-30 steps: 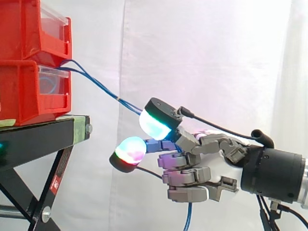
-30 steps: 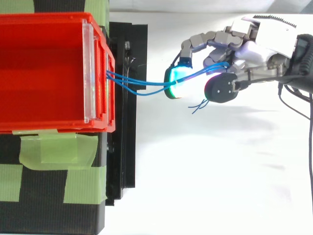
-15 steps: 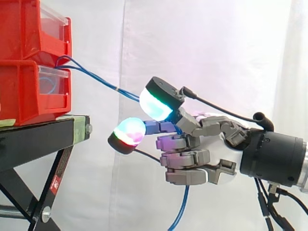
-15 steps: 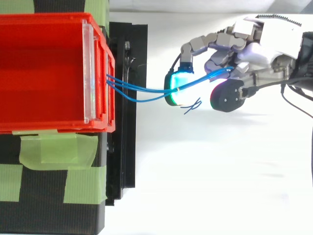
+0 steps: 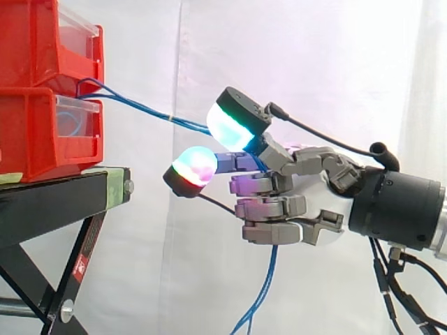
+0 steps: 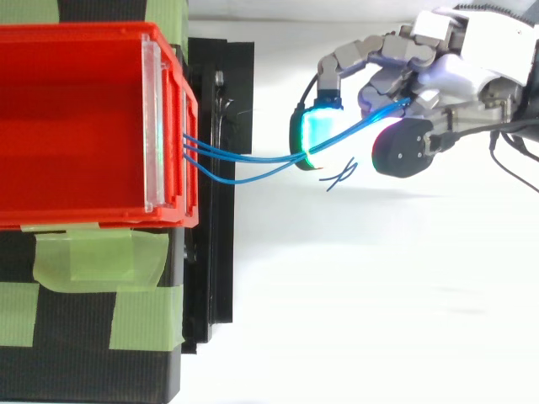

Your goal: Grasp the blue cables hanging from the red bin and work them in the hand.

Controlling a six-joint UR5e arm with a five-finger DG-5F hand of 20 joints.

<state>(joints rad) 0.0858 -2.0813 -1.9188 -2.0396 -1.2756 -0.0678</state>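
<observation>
We take the red bin (image 5: 35,139) as our landmark. It sits on the black bench (image 5: 56,199) with an upper bin (image 5: 35,42) stacked on it. The blue cables (image 5: 140,109) come out at its front, just where the two bins meet. From there they run away from the bin in a slack curve to the hand (image 5: 314,209), which hangs in the air well off the bin's front, at about the bin's height.

The hand is clamped on the cables. Its fingers are curled in, and the strands pass under the cyan-green pad (image 5: 227,129) and in among the folded fingers. Their loose ends drop out below the hand. From above, the strands (image 6: 244,160) fan apart slightly at the bin and gather into one bundle at the hand (image 6: 446,76).

We judge the span is held straight so that the cables cannot slip while the fingers work them. A second pad (image 5: 195,167), glowing magenta and red, points toward the bin just below the bundle. We cannot tell whether it touches the cables.
</observation>
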